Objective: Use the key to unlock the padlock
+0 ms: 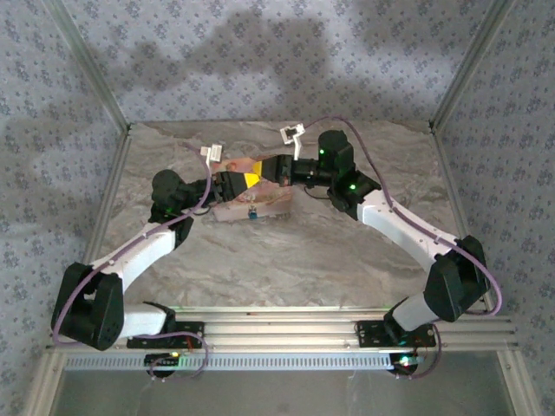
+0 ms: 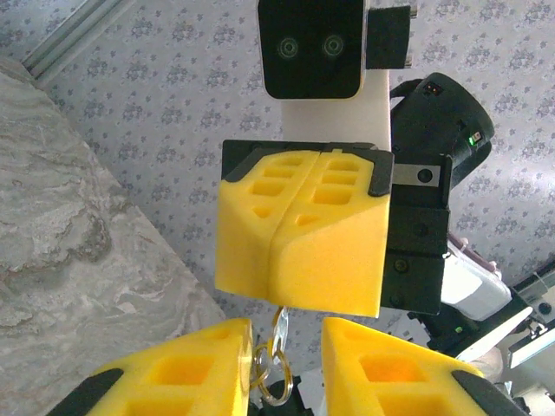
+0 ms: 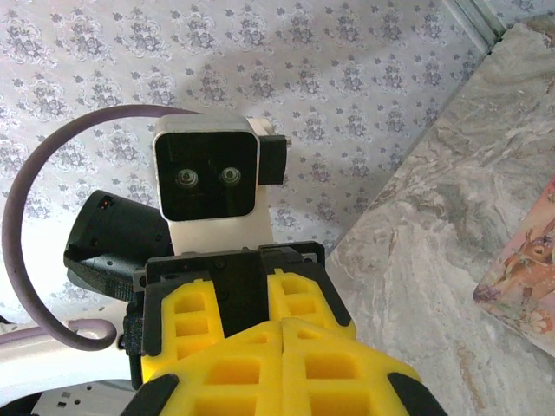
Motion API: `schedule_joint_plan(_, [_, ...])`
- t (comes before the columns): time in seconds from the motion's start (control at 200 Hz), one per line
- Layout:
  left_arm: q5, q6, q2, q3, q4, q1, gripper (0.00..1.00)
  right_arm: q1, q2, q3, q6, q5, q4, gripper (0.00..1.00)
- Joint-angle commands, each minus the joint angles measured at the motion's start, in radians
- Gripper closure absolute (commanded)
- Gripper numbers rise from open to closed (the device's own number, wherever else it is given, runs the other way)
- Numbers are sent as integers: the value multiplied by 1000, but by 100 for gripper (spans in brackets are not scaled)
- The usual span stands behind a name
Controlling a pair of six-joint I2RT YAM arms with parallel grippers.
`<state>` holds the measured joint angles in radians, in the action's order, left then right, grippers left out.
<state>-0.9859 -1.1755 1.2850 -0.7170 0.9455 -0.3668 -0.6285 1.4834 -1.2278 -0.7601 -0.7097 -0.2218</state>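
Clearly a mid-air hand-over setup: both grippers meet nose to nose above the box, well off the table. R gripper is fully shut, pads flush. A sliver of pale metal pokes out of the seam at the bottom, prob. the key, w/ two rings dangling under it. Held like that, I'd judge, so the free end hangs clear for the other side to take.

L gripper is part open, fingers either side of the rings. One ring looks to brush the pad on the left of that view, but nothing is pinched as far as I can see. My read: L is lined up to take key or rings so the blade can be re-aimed; which end it gets, can't tell.

Padlock: tiny, blue, lies at the near edge of the box, just below the grippers, touched by neither. Keyhole direction too small to read.

Room: open marble on the near side and both flanks. Frame posts are well apart from the wrists. The tight spot is the two grippers themselves, nearly touching. Risk: the rings swing or slip if R lets go before L has a firm pinch; a drop would prob. land on the box near the padlock.
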Motion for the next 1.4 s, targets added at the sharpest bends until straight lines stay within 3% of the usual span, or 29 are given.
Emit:
schedule_joint_plan(0.0, [1,16,10,-16,35,-6,75,-9,-26,8,-7,4,-23,100])
schedule_joint_plan(0.06, [-3,16,11,-19,36,-6,79,-11,-27,8,-4,4,-21,100])
schedule_joint_plan(0.2, [-15,28,8,-22,18,-6,100,-12,-32,12,-2,13,-19,100])
schedule_joint_plan(0.36, [-20,75,-14,-19,-57,-5,100,-10,-33,9,-1,28,-11,100])
schedule_joint_plan(0.43, [-19,122,-31,-23,-133,8,100,-5,-36,3,7,46,14,80])
schedule_joint_plan(0.505, [-16,221,-56,-42,-321,47,100,10,-45,-12,35,77,83,56])
schedule_joint_plan(0.655, [48,468,-102,-108,-817,198,100,66,-41,-86,118,272,390,45])
schedule_joint_plan(0.794, [198,600,-73,-139,-1130,363,100,147,63,-134,123,392,591,43])
schedule_joint_plan(0.964, [352,619,32,-100,-1169,483,100,196,288,-225,173,407,653,43])
schedule_joint_plan(1.199, [439,680,192,-157,-1149,483,100,205,535,-389,196,350,678,43])
schedule_joint_plan(1.394, [468,715,309,-232,-1153,409,100,208,576,-363,183,294,632,46])
